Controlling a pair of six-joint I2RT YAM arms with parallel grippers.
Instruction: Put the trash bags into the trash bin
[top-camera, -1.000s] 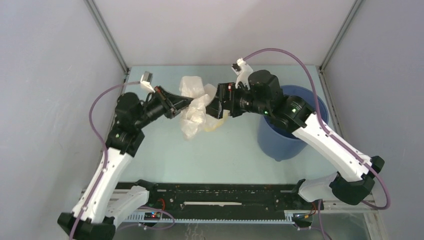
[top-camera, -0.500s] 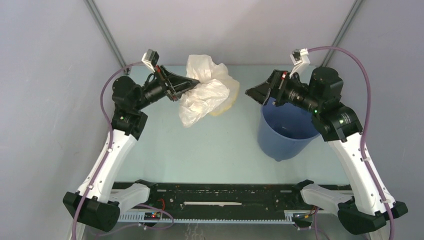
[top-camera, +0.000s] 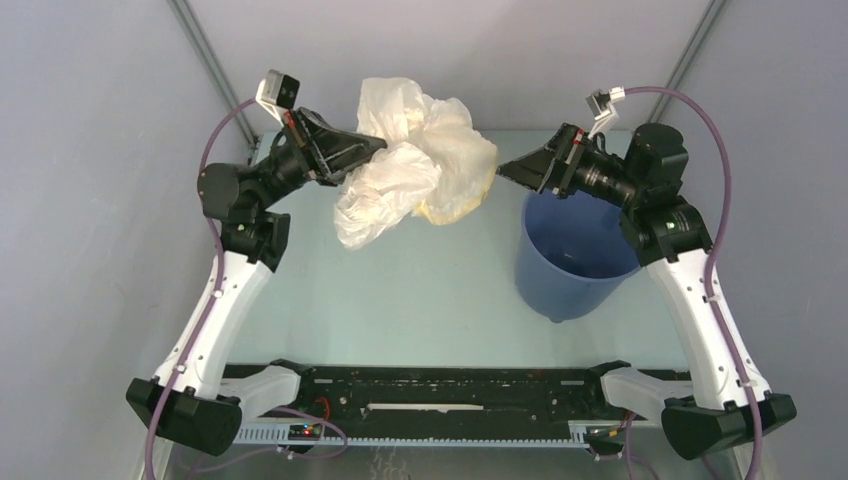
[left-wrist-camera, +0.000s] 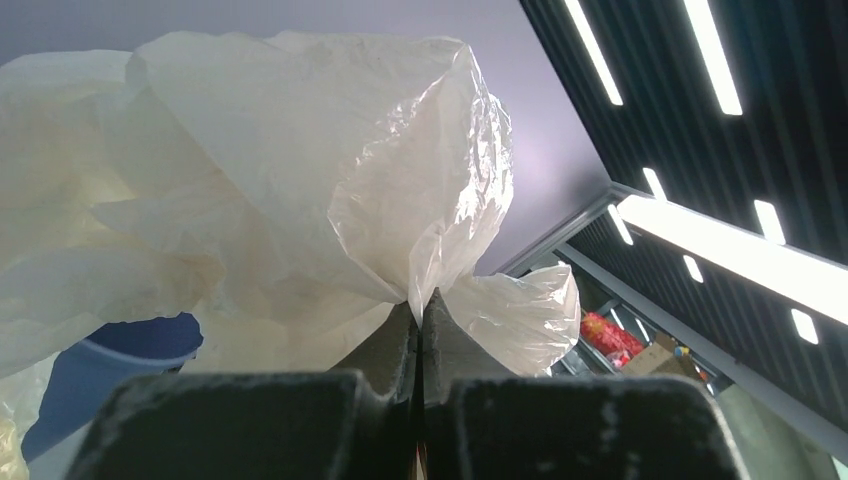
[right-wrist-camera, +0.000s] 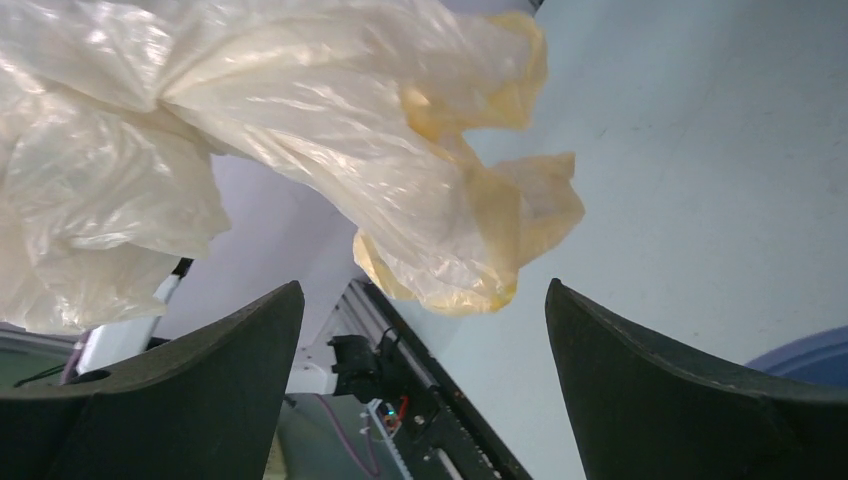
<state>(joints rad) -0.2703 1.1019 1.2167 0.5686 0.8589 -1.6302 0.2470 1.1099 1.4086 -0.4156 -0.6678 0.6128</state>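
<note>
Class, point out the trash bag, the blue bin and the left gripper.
trash bag (top-camera: 400, 178), top view, crumpled middle.
blue bin (top-camera: 558, 288), top view, outer wall.
left gripper (left-wrist-camera: 421, 305), left wrist view, between closed fingertips.

White arms (top-camera: 225, 310) — black joints (top-camera: 240, 190) (purple cables (top-camera: 228, 122)).

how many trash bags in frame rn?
1. One crumpled plastic bag pinched in the left gripper, held up left of the blue bucket, not in it. The bunching could hide a second.
</note>
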